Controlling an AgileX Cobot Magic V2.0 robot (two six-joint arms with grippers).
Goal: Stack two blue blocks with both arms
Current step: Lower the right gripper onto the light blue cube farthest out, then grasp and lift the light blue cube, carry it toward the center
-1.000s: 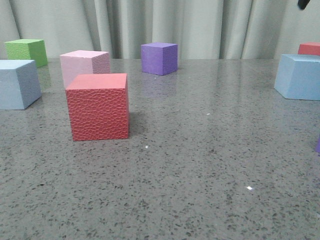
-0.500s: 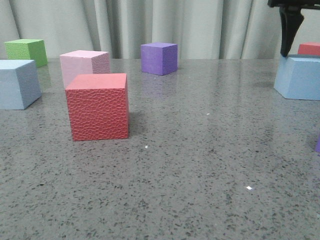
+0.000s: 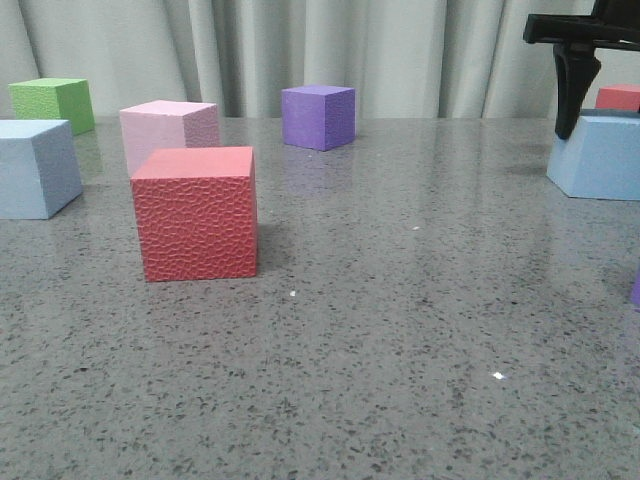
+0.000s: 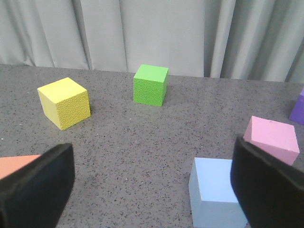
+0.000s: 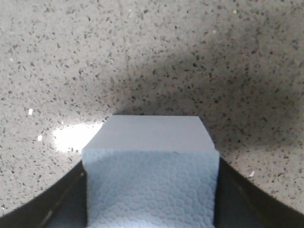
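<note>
One blue block [image 3: 35, 168] sits on the table at the far left; in the left wrist view [image 4: 213, 190] it lies just inside my left gripper's finger [image 4: 266, 185]. My left gripper [image 4: 152, 190] is wide open and empty above the table. The other blue block [image 3: 600, 155] is at the far right. My right gripper [image 5: 151, 190] is down over it, one dark finger [image 3: 570, 90] against its left side. In the right wrist view this block [image 5: 152, 161] fills the gap, with both fingers pressed on its sides.
A red cube [image 3: 195, 213] stands left of centre with a pale pink cube [image 3: 168, 125] behind it. A purple cube [image 3: 318, 116] and a green cube [image 3: 52, 100] stand at the back. Another red cube [image 3: 620, 97] is behind the right block. A yellow cube [image 4: 64, 102] shows in the left wrist view.
My right gripper came down into view from the top right and settled around the right blue block. The block's top edge has shifted slightly. The other cubes have not moved.
</note>
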